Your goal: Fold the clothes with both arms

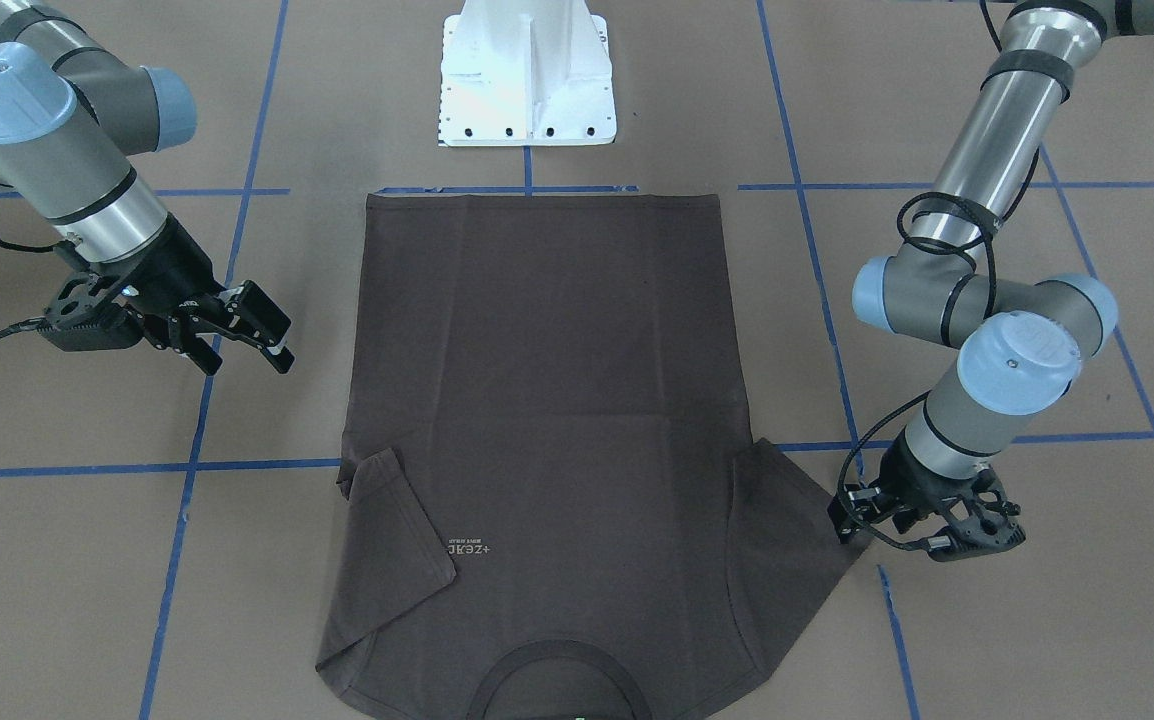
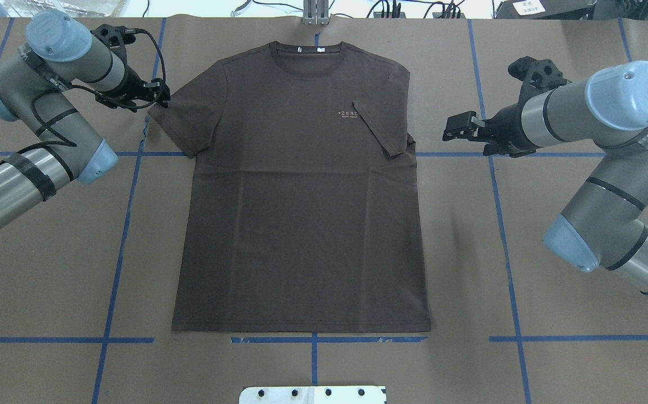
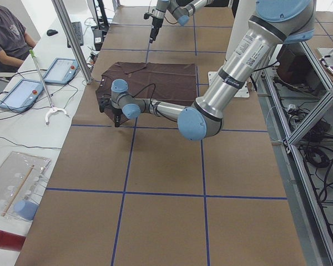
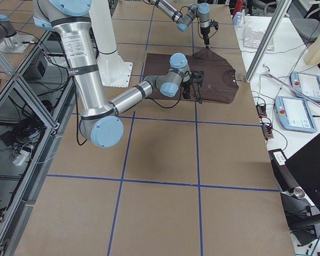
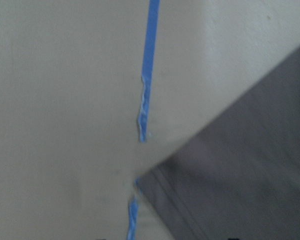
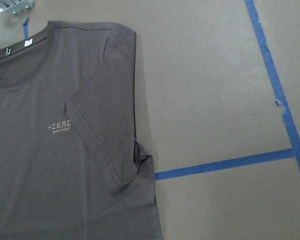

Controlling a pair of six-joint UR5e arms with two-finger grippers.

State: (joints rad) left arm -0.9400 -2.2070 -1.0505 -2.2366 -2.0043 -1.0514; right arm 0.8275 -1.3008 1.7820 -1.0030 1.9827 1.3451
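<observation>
**Item under inspection.** One dark T-shirt (image 2: 301,213) lies flat and face up in the middle of the bench (image 2: 37,269). Its collar (image 2: 308,56) is at the far edge from the robot and its hem is nearest the white base (image 1: 527,80). The body shows only light creases.

**Condition.** The sleeve on the robot's right (image 2: 377,126) is turned inward over the chest, its edge just beside the pale lettering. The sleeve on the robot's left (image 2: 181,126) lies spread outward on the bench, unfolded.

**Hands.** The left hand (image 2: 161,98) is low at the outer corner of the spread sleeve, touching or all but touching the cloth. Its wrist view shows that corner close up beside a blue tape line (image 5: 149,70); the hand is still open, not clenched on the fabric. The right hand (image 2: 450,128) hangs clear of the shirt on its own side, fingers parted and grasping nothing.

**Assessment.** The step in hand appears to be the sleeve fold, one side done and the other being taken up. The next move calls for a firm pinch on the sleeve corner. The corner should then be lifted and carried inward across the chest, low enough not to drag the body out of square.
</observation>
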